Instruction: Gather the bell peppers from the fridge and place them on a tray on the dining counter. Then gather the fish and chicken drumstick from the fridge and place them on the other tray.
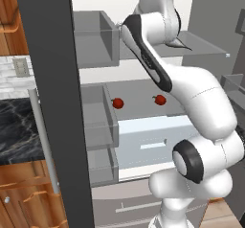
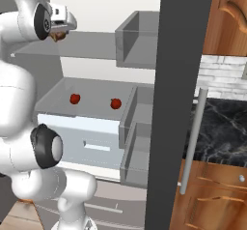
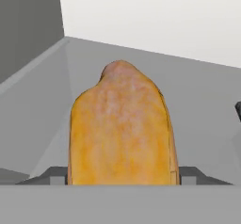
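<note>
Two red peppers (image 1: 117,103) (image 1: 160,99) sit apart on the fridge's middle shelf (image 1: 139,95). On the upper shelf (image 2: 91,45), the end effector (image 2: 59,35) is clamped on the drumstick (image 3: 121,129), whose long axis points away from the hand camera; its near end is cut off.

Even, bright, diffuse light is rendered throughout (no distinct source can be made out); shadows are faint, glare is lacking, and the close chicken drumstick (image 3: 121,129) is shown slightly soft-textured.
</note>
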Available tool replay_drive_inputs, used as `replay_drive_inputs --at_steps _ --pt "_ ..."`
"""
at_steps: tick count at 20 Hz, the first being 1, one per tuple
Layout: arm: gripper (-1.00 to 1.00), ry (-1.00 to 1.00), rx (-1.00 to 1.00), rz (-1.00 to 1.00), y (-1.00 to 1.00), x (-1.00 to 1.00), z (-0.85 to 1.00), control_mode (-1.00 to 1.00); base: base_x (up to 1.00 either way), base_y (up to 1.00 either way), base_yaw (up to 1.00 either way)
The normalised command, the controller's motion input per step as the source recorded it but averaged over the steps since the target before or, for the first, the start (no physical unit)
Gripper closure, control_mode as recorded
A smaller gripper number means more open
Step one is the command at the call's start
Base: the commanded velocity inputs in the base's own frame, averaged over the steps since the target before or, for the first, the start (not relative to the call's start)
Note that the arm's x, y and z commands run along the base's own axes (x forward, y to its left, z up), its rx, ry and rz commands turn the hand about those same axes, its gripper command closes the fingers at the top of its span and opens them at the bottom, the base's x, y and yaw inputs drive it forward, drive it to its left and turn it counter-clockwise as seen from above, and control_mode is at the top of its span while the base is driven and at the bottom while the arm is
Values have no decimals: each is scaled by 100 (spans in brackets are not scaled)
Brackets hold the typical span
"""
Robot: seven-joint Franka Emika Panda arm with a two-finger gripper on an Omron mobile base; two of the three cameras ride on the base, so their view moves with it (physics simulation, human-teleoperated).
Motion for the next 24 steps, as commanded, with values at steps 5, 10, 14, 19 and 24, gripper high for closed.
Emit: replay_drive_inputs --at_steps 5,10,14,19,24 --pt "100 0 0 0 -60 -73 -21 -100 0 0 0" --pt "100 0 2 0 -45 -45 -30 -100 0 0 0" --pt "100 -3 1 0 -16 -69 -23 -100 0 0 0" --pt "100 0 3 -5 0 -61 -3 -100 0 0 0" --pt "100 3 3 -2 -4 -51 -2 -100 0 0 0"
